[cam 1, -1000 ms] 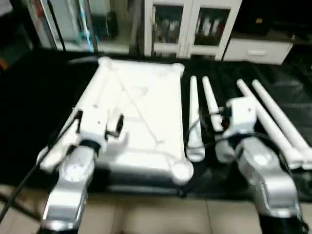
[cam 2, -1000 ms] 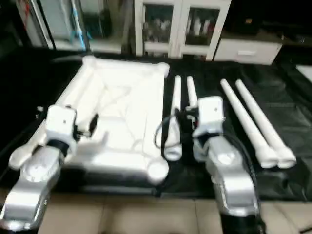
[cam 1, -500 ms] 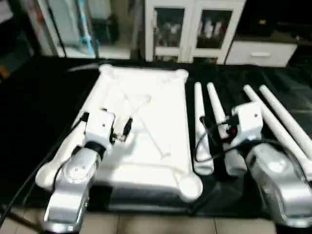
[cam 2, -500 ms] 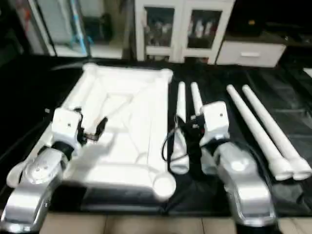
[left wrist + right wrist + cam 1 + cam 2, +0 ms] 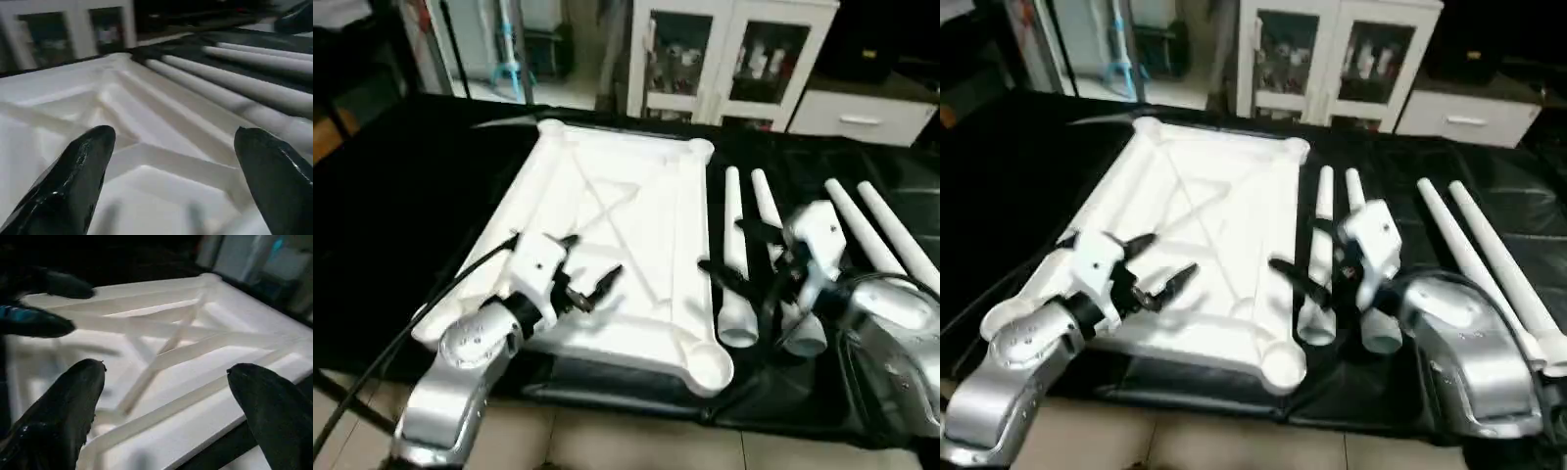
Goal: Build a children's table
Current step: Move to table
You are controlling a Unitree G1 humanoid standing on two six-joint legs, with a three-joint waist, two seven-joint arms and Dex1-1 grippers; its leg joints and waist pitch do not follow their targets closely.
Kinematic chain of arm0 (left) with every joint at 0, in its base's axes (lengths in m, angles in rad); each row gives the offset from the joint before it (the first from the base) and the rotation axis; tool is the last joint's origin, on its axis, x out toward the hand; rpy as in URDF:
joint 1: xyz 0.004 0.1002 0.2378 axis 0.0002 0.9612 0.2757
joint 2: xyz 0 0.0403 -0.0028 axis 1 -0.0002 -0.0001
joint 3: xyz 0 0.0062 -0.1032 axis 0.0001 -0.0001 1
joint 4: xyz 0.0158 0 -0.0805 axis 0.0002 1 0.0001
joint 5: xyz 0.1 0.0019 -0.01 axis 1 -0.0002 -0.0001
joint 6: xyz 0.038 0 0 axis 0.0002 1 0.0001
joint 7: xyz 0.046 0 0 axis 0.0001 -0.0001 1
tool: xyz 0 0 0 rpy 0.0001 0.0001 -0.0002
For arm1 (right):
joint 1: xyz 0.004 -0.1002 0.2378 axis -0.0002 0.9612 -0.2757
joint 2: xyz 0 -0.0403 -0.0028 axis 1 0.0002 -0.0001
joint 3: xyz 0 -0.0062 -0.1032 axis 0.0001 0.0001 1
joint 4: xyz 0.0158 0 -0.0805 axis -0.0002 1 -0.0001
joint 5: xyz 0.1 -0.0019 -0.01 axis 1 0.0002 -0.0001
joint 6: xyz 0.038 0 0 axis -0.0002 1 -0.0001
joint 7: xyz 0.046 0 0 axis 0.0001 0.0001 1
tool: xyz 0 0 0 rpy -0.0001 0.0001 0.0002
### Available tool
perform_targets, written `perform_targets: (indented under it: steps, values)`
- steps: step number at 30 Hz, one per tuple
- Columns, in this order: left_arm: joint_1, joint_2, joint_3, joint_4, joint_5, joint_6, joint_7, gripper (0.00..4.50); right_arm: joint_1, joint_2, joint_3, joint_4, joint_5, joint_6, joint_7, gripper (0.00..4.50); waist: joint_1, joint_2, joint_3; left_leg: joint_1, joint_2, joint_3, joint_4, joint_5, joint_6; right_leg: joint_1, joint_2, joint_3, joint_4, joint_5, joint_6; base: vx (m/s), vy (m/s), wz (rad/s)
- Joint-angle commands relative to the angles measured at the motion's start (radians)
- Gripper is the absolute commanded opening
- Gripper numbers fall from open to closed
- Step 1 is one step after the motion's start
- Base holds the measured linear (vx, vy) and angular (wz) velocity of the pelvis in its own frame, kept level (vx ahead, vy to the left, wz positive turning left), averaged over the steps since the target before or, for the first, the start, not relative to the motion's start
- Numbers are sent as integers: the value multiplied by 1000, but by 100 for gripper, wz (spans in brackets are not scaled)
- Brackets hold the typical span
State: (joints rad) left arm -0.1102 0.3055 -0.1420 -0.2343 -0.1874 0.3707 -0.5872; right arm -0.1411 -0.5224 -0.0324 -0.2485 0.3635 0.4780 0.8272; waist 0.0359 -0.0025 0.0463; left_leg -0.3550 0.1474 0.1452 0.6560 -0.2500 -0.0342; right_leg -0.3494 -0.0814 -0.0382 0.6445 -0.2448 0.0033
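Observation:
The children's table lies in parts on the black cover. Its white tabletop (image 5: 607,211) rests underside up, showing X ribs and round corner sockets. Two white legs (image 5: 735,245) lie side by side just right of it, and two more legs (image 5: 886,230) lie farther right. My left gripper (image 5: 592,262) is open above the tabletop's near left part, pointing right, with nothing between its fingers (image 5: 73,186). My right gripper (image 5: 736,253) is open above the two inner legs, pointing left toward the tabletop's edge, and its fingers (image 5: 266,411) hold nothing.
The black-covered work table (image 5: 401,196) spreads around the parts, its near edge meeting a tiled floor (image 5: 607,441). White cabinets with glass doors (image 5: 724,54) stand behind the table. A black cable (image 5: 411,328) trails from my left arm.
The camera has shifted. Both wrists have turned inward: the left gripper now points right over the tabletop, the right points left over the inner legs. Both stay open.

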Motion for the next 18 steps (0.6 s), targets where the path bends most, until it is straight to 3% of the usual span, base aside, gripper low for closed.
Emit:
perform_targets:
  steps: [1, 2, 4, 5, 7, 9, 12, 13, 14, 18]
  values:
    - [-24, 28, -46, -10, -35, 42, -85, 439, 7, -31, -12, 14, 21, -7, 50, 450, -4, 2, -27, 14, 74, -32, -128, -365, -43, 8, -66, 44, -101, -279, -173, 0, 0, 0]
    - [-27, 56, -69, -30, -68, 69, -151, 439, 10, -49, -7, 8, 28, -4, 75, 450, -3, 0, -29, 13, 71, -31, -126, -349, -40, 8, -72, 49, -104, -323, -159, 0, 0, 0]
    - [-35, 95, -92, -36, -89, 104, -214, 439, 22, -72, 2, -17, 52, 27, 109, 450, -3, 4, -30, 9, 73, -28, -127, -298, -26, 9, -70, 50, -102, -282, -165, 0, 0, 0]
    - [-44, 116, -111, -27, -79, 105, -242, 439, 33, -94, 11, -30, 56, 35, 131, 450, -5, 8, -32, 6, 73, -27, -128, -267, -15, 12, -69, 49, -100, -250, -171, 0, 0, 0]
    - [-54, 136, -132, -10, -63, 99, -270, 439, 48, -119, 19, -44, 59, 40, 155, 450, -6, 4, -36, 3, 73, -24, -123, -222, 2, 16, -70, 49, -96, -201, -181, 0, 0, 0]
    - [-75, 150, -154, 36, -32, 66, -301, 439, 73, -152, 23, -65, 63, 47, 185, 450, -6, 12, -37, 4, 73, -21, -121, -188, 18, 16, -69, 49, -96, -167, -196, 0, 0, 0]
    - [-128, 167, -187, 125, 0, 13, -357, 439, 118, -198, 7, -100, 80, 54, 225, 450, -1, 10, -47, 10, 73, -14, -112, -98, 60, 18, -66, 49, -88, -30, -226, 0, 0, 0]
    - [-144, 177, -197, 142, 1, 9, -379, 439, 130, -210, 0, -109, 84, 57, 231, 450, -5, 11, -49, -1, 73, -18, -113, -55, 76, 27, -67, 45, -81, 31, -241, 65, -4, 1]
    - [-149, 183, -201, 146, -2, 10, -391, 439, 134, -216, -2, -112, 83, 56, 233, 450, -4, 12, -53, 3, 74, -16, -108, -31, 89, 24, -67, 43, -77, 74, -256, 0, 0, 0]
    - [-161, 221, -228, 142, -14, 9, -459, 425, 153, -244, -19, -129, 82, 53, 242, 450, -10, 9, -59, -3, 75, -14, -100, 42, 138, 25, -67, 41, -65, 169, -292, 0, 0, 0]
